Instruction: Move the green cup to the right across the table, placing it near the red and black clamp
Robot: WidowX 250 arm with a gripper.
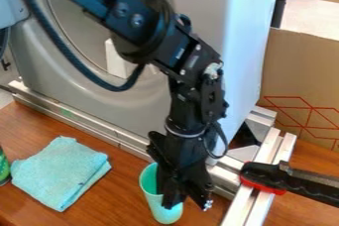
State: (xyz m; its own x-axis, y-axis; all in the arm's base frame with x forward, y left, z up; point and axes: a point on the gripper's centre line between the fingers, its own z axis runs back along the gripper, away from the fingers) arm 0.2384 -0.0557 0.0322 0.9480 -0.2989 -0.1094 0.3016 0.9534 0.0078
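Black, one hand (189, 205) grips, two fingers nearly closed, one green cup (151, 201), near one folded cloth (61, 172).

rough cloth (59, 173), smooth wooden table (109, 200), metal rails (267, 145), likely plastic cup (163, 213)

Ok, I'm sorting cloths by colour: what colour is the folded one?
The folded cloth is light turquoise; it shows best in the camera view.
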